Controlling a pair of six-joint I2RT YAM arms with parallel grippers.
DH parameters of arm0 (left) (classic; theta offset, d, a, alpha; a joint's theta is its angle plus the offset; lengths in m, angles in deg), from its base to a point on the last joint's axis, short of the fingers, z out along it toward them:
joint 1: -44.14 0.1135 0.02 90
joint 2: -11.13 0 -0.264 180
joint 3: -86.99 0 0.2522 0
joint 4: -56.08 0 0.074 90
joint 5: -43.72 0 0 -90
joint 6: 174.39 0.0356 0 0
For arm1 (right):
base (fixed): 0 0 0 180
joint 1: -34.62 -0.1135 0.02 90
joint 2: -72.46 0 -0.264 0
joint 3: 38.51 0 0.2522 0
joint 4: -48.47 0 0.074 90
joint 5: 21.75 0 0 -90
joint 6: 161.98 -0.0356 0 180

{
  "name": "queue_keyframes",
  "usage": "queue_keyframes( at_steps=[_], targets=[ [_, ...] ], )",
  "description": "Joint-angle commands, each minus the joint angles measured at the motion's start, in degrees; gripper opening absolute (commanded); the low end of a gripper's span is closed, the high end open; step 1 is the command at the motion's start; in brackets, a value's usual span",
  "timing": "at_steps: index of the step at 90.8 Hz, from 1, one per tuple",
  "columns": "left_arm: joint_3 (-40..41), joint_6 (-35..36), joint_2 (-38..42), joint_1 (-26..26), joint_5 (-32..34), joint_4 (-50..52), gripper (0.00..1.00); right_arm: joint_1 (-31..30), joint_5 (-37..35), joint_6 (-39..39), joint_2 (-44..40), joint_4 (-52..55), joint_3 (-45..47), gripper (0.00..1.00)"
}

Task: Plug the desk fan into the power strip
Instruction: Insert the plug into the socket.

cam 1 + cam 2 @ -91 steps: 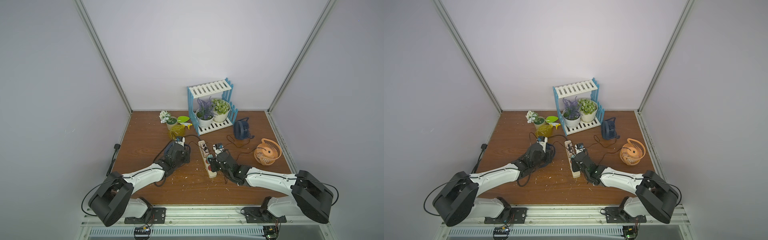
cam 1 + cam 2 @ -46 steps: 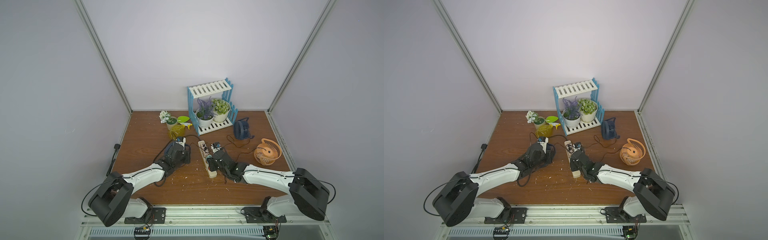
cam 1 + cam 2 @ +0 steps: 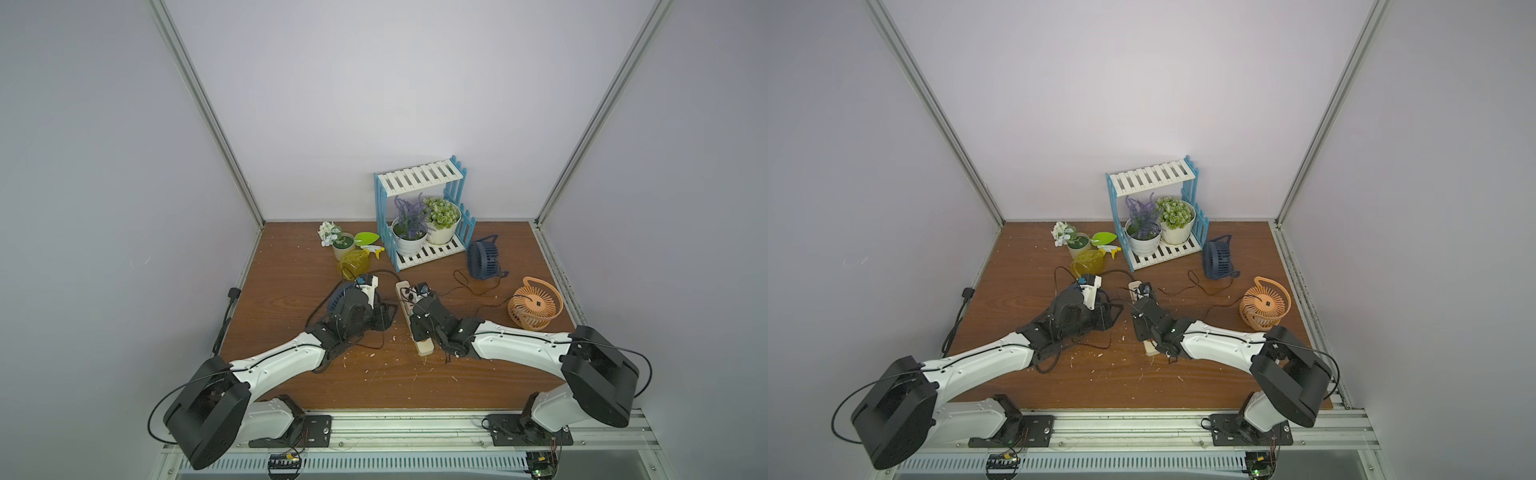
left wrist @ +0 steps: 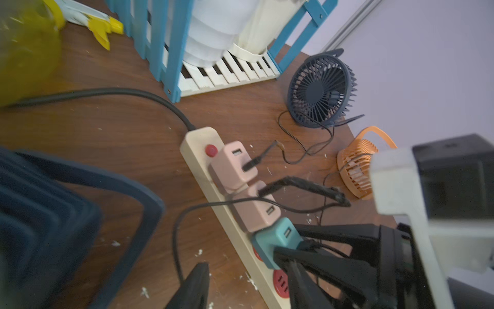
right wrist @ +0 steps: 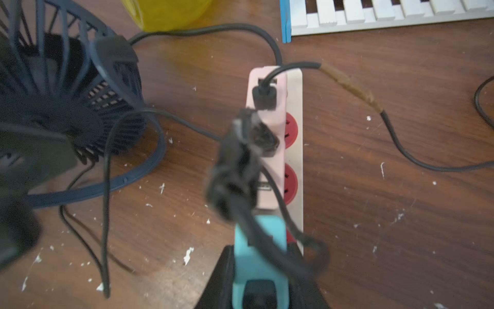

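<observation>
Centre: the power strip (image 4: 196,141), a long cream-beige bar lying flat mid-table between my two arms, near the blue-and-white shelf (image 3: 419,178). The red button (image 4: 211,150) and thick black cord (image 4: 107,92) are at its shelf-side end. Round red sockets run in a row: two carry pink adapters (image 4: 232,166), the next a teal adapter (image 4: 275,236). My right gripper (image 5: 260,267) is clamped on the teal adapter (which sits on the strip). My left gripper (image 3: 388,318), just beside the strip, has its jaws apart and holds nothing.
</observation>
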Motion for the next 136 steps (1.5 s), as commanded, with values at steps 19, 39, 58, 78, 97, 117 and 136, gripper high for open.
queue_keyframes(
  at_steps=[19, 39, 58, 78, 97, 117, 136],
  targets=[
    [1.39, -10.14, -4.26, -1.15, -4.83, -4.79, 0.51, 1.59, 8.02, 3.56, 7.87, 17.65, 2.65, 0.00],
    [0.87, -10.94, -8.84, -1.15, -7.29, -5.89, 0.47, 0.71, 9.28, 1.55, 12.22, 20.80, 3.61, 0.00],
    [0.97, -10.96, -13.59, -1.16, -8.95, -7.75, 0.43, -0.08, 8.00, -0.77, 13.33, 21.82, 5.34, 0.00],
    [1.05, -9.79, -15.32, -1.06, -9.20, -8.38, 0.43, -4.05, 9.70, -4.75, 13.72, 23.07, 6.74, 0.00],
    [0.44, -8.41, -16.77, -1.06, -9.72, -8.35, 0.42, -3.67, 11.74, -5.18, 18.44, 23.59, 5.28, 0.00],
    [0.68, -7.08, -16.76, -0.97, -9.82, -8.57, 0.41, -3.06, 11.49, -7.42, 17.05, 21.19, 9.19, 0.00],
    [2.89, -6.42, -15.02, -0.90, -10.13, -8.52, 0.41, -4.43, 12.31, -9.85, 14.03, 22.07, 12.42, 0.00]
  ],
)
